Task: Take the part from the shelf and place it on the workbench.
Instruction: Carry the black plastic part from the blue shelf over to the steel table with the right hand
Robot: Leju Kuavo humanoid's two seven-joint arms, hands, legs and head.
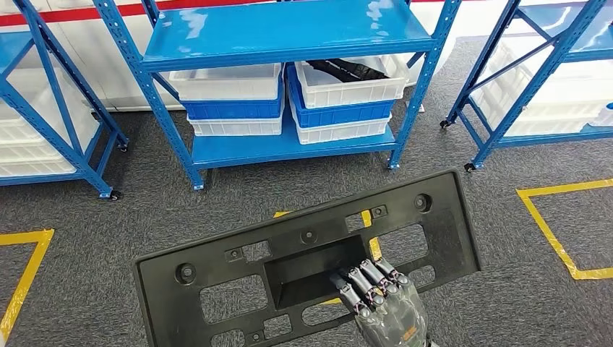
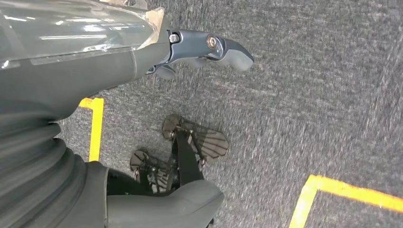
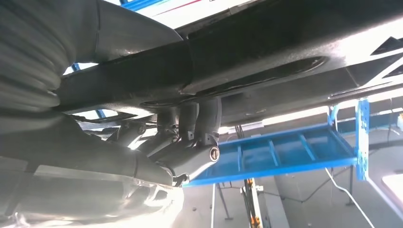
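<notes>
Right hand, lower centre, fingers clamped on the black part; left hand fingers apart, empty

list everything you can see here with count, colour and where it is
black plastic part: one, black, flat panel with cut-outs, held over the floor in front of the shelves
shelf racks: three, blue; one in the middle, one at each side
bins: white and blue, in two stacks on the middle rack's lower shelf; more white ones on the side racks
dark items: black, inside the top white bin of the right stack, number unclear
floor tape: yellow outlines on the grey carpet
right hand: one, dark grey, gripping the part through its centre opening
left hand: one, grey, hanging above the carpet, holding nothing
</notes>
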